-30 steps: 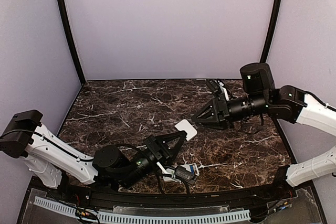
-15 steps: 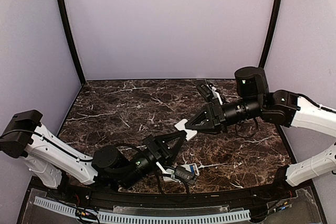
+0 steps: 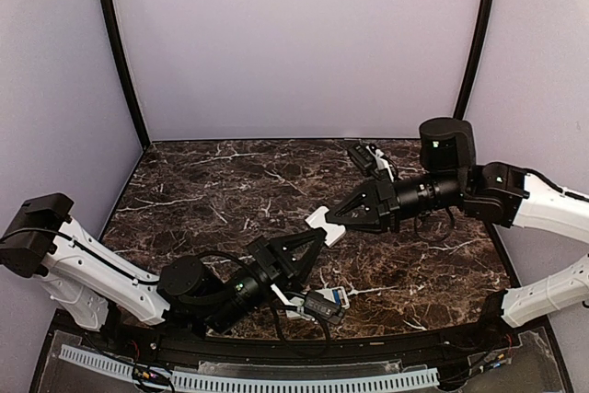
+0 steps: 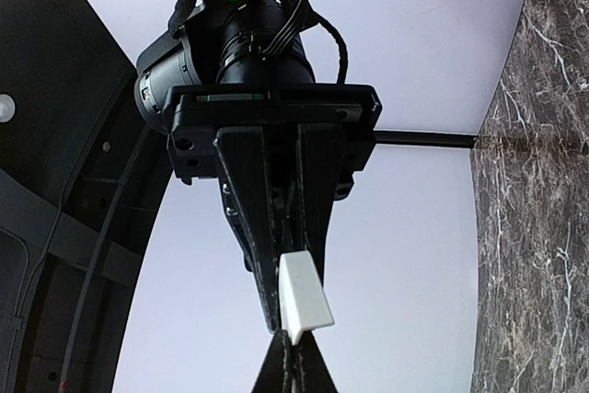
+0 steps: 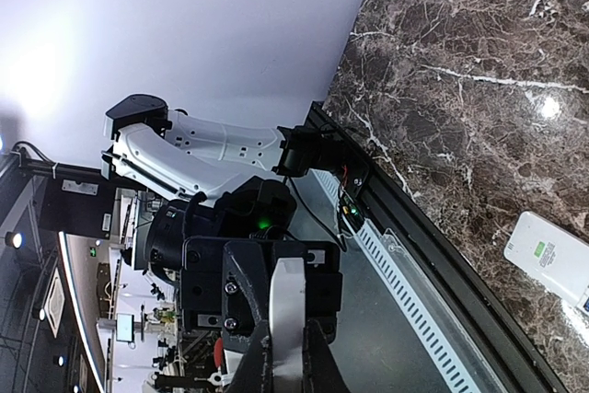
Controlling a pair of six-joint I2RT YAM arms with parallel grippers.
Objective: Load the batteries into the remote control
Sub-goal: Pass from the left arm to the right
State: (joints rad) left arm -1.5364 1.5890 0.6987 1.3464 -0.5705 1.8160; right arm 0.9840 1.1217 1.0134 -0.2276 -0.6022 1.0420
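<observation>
A small white cover piece (image 3: 333, 233) hangs above the table's middle, gripped from both sides. My left gripper (image 3: 317, 236) reaches up from the near side and is shut on its lower end (image 4: 304, 299). My right gripper (image 3: 329, 217) comes in from the right, its jaws closed against the same piece (image 5: 287, 306). The remote control (image 5: 550, 258) lies on the marble with its green label up, near the front edge. In the top view the remote control (image 3: 287, 306) is partly hidden by the left wrist. Bluish batteries (image 3: 339, 296) show at its right end; whether they lie in it or beside it I cannot tell.
The dark marble table (image 3: 212, 190) is walled by lilac panels on three sides. A black rail with a white slotted strip (image 3: 276, 381) runs along the near edge. The two arms' wrists face each other tip to tip.
My right gripper has moved left onto the white cover piece and closed its jaws on it. The left gripper has stayed shut on the piece, almost still.
</observation>
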